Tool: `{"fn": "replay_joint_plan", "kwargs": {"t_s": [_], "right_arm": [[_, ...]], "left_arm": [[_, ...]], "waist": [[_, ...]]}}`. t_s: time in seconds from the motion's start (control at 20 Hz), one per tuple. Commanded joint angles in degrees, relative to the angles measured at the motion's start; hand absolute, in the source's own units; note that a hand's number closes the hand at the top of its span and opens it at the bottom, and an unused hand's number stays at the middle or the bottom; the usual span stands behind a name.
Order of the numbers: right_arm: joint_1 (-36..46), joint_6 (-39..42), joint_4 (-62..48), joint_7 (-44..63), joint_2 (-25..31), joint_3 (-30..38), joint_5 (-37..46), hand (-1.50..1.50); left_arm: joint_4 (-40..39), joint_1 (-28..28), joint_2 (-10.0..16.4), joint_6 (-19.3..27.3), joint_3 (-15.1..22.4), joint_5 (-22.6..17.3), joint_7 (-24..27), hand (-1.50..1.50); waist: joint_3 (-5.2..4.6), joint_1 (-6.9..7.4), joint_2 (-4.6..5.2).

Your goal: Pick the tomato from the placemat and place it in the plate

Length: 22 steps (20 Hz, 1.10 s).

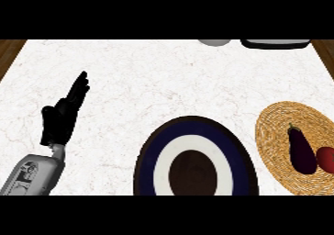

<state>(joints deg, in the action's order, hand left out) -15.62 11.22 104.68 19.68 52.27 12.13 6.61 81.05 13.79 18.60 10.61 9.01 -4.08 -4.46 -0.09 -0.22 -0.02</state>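
Observation:
A red tomato (330,159) lies on the round woven placemat (285,124) at the right edge of the head view, touching a dark purple eggplant (302,150) to its left. The plate (146,156), dark blue with a white ring and a brown centre, sits at the lower middle, just left of the placemat. My left hand (61,117) rests at the left with straight fingers pointing up, far from both the tomato and the plate, holding nothing. My right hand does not show.
A grey rounded object (215,42) and a dark tray-like object (275,43) sit at the counter's far edge, upper right. Wooden floor shows past the counter's left and right edges. White marble counter (163,78) spreads between the hand and the plate.

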Motion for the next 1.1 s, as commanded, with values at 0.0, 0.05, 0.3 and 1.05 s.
{"fn": "replay_joint_plan", "kwargs": {"t_s": [0.0,0.05,0.3,1.05], "right_arm": [[6.0,5.7,-1.9,5.9,0.1,-1.0,0.0,-1.50],[2.3,4.5,-0.9,4.3,-2.4,-1.4,2.4,-1.50],[5.9,9.9,-6.1,1.8,-4.8,0.5,4.9,-1.50],[16.9,12.5,-25.6,-3.8,-11.8,-6.4,20.5,-1.50]], "left_arm": [[-4.1,3.7,-1.4,-0.7,-1.7,1.0,0.4,0.00],[-1.5,4.9,-0.6,-0.6,-2.4,1.1,-3.0,0.00],[-1.7,1.8,-2.9,-1.0,-2.9,3.3,-0.6,0.00],[2.0,0.2,-1.2,-8.4,-8.5,2.2,-2.3,0.00]], "waist": [[0.07,0.22,0.13],[0.08,-0.04,0.02],[0.09,0.05,0.02],[0.09,0.38,0.03]]}}
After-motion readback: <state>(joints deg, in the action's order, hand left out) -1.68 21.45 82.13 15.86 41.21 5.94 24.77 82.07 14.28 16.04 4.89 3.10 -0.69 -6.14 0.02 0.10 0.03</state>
